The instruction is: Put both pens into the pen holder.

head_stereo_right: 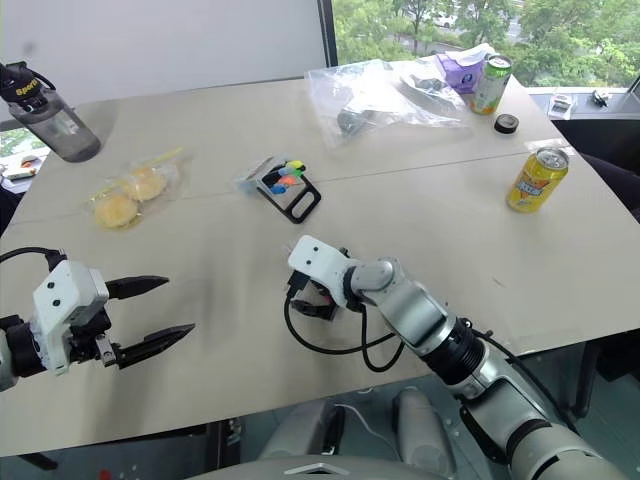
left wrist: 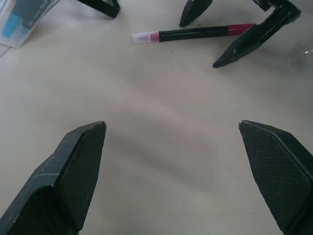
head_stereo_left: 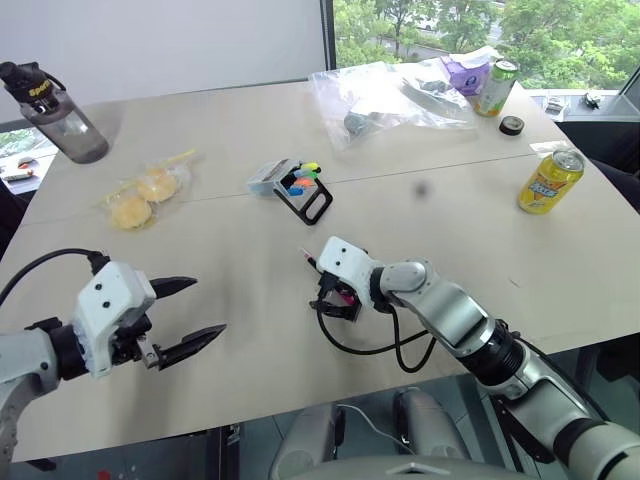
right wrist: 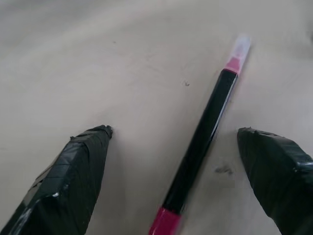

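A thin black pen (right wrist: 203, 142) with magenta-pink ends lies flat on the beige table (head_stereo_left: 250, 250), also seen in the left wrist view as the pen (left wrist: 190, 33). My right gripper (head_stereo_left: 335, 298) points down over it, open, with one finger on each side and neither touching it. The pen holder (head_stereo_left: 300, 188), a black frame with a grey-clear case and colourful marker tips, stands beyond it toward the table's middle. My left gripper (head_stereo_left: 208, 306) hovers open and empty at the near left, pointing toward the pen. A second pen is out of view.
A dark water bottle (head_stereo_left: 55, 110) stands far left, with a bag of yellow buns (head_stereo_left: 140, 195) nearer. A large clear plastic bag (head_stereo_left: 385, 95), a green can (head_stereo_left: 495, 88), a tape roll (head_stereo_left: 512, 125) and a yellow can (head_stereo_left: 550, 180) sit at the far right. A black cable (head_stereo_left: 370, 345) loops under my right wrist.
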Robot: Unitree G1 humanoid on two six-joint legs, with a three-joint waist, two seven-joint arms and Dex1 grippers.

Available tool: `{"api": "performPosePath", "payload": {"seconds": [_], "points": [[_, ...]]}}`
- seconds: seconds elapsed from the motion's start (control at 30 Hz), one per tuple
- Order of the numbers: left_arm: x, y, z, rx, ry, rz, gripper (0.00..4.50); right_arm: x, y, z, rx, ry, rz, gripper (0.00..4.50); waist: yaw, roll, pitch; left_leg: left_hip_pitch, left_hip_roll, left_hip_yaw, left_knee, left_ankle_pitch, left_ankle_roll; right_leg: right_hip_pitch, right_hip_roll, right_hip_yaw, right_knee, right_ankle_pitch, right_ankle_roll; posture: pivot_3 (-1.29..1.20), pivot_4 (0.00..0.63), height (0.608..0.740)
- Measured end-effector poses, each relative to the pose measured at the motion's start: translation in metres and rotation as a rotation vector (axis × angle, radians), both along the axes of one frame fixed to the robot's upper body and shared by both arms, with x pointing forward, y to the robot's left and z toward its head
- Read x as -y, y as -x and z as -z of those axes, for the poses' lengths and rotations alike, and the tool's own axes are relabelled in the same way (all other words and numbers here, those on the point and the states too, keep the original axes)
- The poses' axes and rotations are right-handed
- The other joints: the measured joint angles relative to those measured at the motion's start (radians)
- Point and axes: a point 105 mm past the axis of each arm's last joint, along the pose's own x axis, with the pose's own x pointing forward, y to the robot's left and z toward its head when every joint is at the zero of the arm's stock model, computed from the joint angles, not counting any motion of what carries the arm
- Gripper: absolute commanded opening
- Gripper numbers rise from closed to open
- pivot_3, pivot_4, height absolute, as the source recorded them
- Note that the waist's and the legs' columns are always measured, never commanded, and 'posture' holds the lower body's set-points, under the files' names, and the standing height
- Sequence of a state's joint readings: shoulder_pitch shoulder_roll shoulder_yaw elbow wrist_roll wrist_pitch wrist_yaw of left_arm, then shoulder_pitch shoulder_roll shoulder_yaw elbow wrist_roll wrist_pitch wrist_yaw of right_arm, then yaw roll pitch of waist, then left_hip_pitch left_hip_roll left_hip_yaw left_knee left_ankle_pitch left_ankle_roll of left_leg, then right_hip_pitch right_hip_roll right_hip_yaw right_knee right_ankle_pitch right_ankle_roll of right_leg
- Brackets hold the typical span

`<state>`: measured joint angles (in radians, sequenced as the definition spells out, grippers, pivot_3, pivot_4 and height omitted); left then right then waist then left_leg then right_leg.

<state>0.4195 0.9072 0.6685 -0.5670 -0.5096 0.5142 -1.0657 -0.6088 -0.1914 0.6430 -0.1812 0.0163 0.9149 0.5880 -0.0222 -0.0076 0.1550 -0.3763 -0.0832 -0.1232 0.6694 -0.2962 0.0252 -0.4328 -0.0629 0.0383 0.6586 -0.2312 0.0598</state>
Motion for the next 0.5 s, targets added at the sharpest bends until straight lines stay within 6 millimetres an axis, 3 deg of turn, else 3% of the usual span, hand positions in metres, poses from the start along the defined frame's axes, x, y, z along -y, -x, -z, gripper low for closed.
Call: {"api": "performPosePath", "payload": {"seconds": [0.2, 0.5], "points": [[0.000, -0.001, -0.001, 0.000, -0.003, 0.003, 4.50, 0.004, -0.001, 0.001, -0.012, -0.002, 0.031, 0.19, 0.006, 0.000, 0.000, 0.001, 0.000, -0.002, 0.000, 0.001, -0.002, 0.001, 0.000, -0.002, 0.001, 0.001, -0.001, 0.00, 0.150, 0.740], [0.001, -0.004, -0.001, 0.008, -0.003, 0.007, 4.50, 0.021, -0.013, -0.003, -0.016, -0.011, 0.104, 0.08, 0.009, 0.000, 0.000, 0.001, -0.001, -0.004, 0.000, 0.002, -0.002, 0.002, 0.000, -0.004, 0.000, 0.001, -0.002, 0.00, 0.150, 0.740]]}}
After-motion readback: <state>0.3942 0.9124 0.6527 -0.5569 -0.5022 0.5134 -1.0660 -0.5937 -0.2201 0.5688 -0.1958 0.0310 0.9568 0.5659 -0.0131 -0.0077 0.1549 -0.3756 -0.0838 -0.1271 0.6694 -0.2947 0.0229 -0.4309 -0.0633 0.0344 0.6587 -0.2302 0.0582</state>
